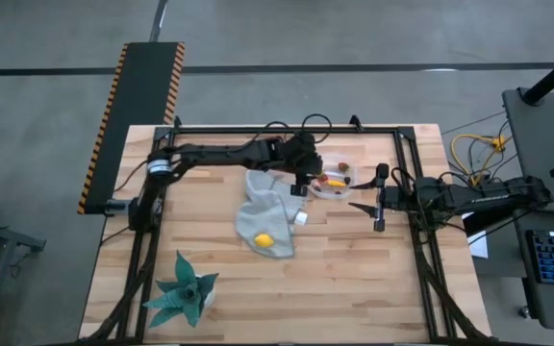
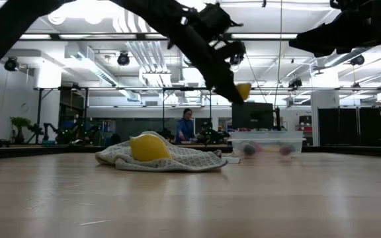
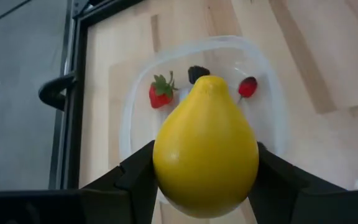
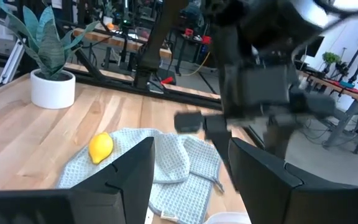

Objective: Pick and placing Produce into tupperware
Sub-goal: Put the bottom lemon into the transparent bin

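Nearest me, one lemon (image 1: 264, 240) waits on the grey-blue cloth (image 1: 269, 216). Farther back, my left gripper (image 3: 205, 180) has its fingers clamped on a yellow pear (image 3: 206, 146) above the tupperware (image 1: 335, 180), which already holds a strawberry (image 3: 160, 93) and small pieces. My right gripper (image 1: 378, 205) idles right, fingers apart.

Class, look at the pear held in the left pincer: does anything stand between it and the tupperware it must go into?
Nothing visible does. The left pincer holds the pear above the open tupperware, which has no lid on it. Only a strawberry and other small pieces lie inside, leaving room.
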